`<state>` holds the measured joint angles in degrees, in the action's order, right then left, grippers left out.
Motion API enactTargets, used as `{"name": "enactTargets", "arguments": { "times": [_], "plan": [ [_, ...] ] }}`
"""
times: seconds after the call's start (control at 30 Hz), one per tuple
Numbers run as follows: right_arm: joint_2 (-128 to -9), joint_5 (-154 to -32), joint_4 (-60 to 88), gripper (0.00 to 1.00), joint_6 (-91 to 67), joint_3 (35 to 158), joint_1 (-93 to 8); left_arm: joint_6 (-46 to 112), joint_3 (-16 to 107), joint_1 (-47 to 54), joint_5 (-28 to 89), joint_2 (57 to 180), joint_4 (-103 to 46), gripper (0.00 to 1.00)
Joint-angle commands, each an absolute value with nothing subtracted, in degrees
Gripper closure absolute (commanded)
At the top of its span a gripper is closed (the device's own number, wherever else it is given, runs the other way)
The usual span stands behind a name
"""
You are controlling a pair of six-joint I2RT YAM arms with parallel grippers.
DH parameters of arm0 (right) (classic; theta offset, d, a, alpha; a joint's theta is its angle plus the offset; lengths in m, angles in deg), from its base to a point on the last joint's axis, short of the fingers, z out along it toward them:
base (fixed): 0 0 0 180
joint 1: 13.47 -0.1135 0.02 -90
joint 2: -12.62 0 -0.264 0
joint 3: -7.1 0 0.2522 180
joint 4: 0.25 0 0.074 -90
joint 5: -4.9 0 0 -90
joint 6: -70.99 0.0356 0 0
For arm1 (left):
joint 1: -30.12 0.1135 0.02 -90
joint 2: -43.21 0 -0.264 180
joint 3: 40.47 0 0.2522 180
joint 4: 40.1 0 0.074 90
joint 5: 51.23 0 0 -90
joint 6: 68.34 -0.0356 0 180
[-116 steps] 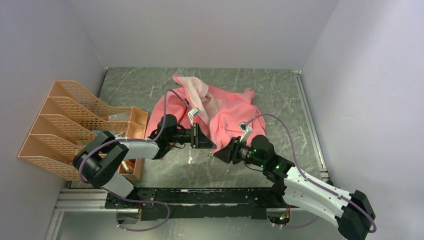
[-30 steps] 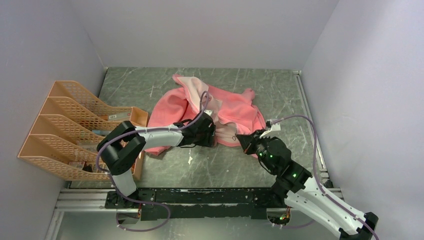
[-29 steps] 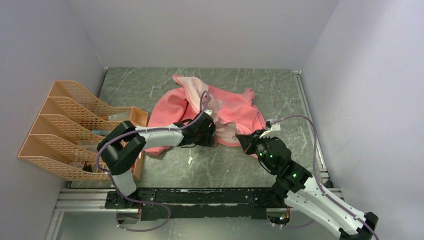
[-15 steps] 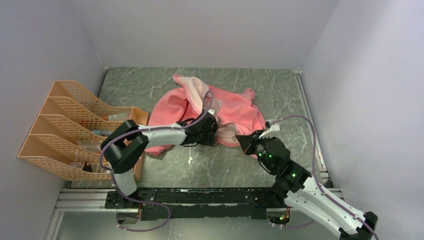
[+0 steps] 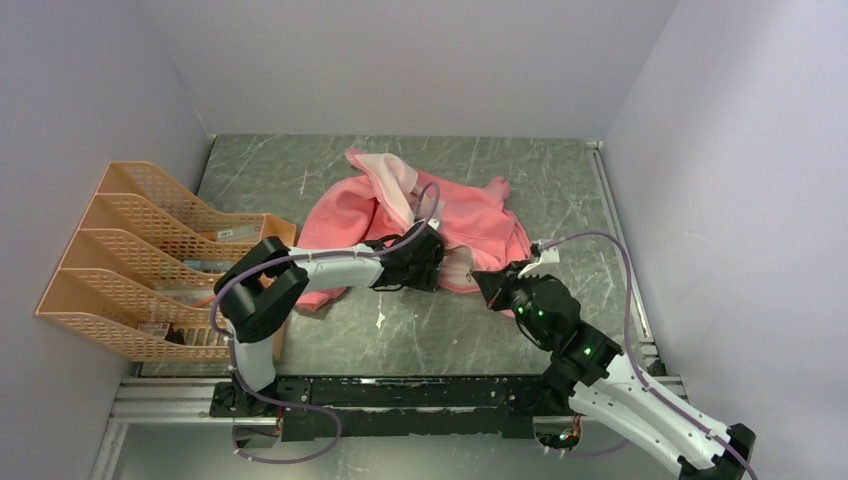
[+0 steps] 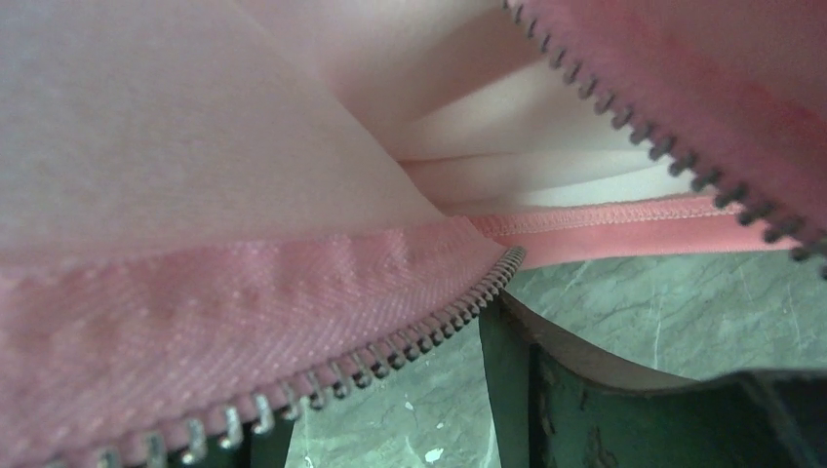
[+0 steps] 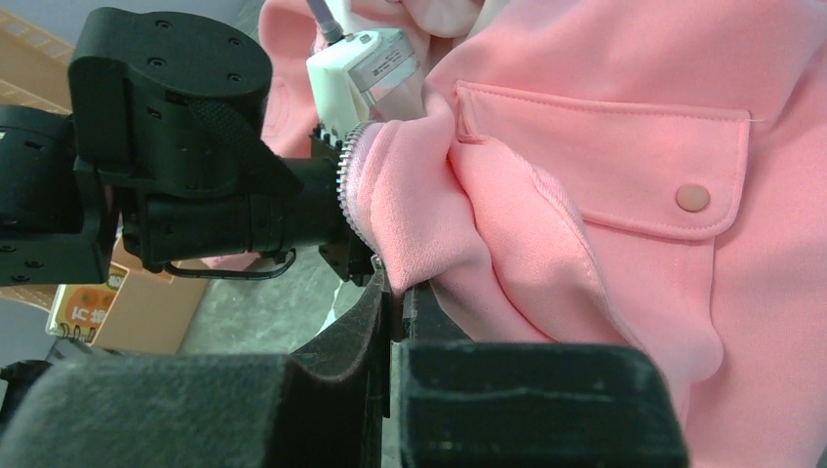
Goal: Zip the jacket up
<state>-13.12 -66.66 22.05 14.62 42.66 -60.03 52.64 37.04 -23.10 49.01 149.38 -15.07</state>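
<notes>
The jacket looks limp fleece, so hold the firmer zipper edge; right gripper is clamped onto its hem, left gripper I cannot tell

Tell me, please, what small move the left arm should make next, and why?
Probably close the left claw on the end of the near zipper row. In the left wrist view that row lies across its open fingers, apart from the other zipper row, while the right claw is shut on the jacket edge. Gripping it should let the two halves be joined.
</notes>
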Motion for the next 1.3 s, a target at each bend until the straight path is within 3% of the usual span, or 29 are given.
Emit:
{"name": "enactTargets", "arguments": {
  "times": [0.0,0.2,0.43,0.6,1.27],
  "plan": [
    [-11.82,-66.2,22.2,1.0,14.99,42.04,-59.87,51.85,39.65,-23.89,50.37,152.76,-13.31,0.34],
    [-11.07,-65.84,23.38,1.0,14.87,42.38,-59.88,51.96,40.68,-24.82,51.37,155.96,-10.56,0.41],
    [-10.8,-65.76,23.41,1.0,14.91,42.39,-59.92,53.0,38.21,-25.52,50.35,156.63,-10.62,0.58],
    [-11.02,-65.61,23.3,1.0,15.07,42.3,-59.87,54.15,36.08,-25.65,49.59,155.1,-11.37,0.91],
    [-17.52,-70.4,18.33,1.0,16.2,42.04,-59.79,58.53,26.31,-19.35,41.94,129.78,-17.42,0.92]
  ]
}}
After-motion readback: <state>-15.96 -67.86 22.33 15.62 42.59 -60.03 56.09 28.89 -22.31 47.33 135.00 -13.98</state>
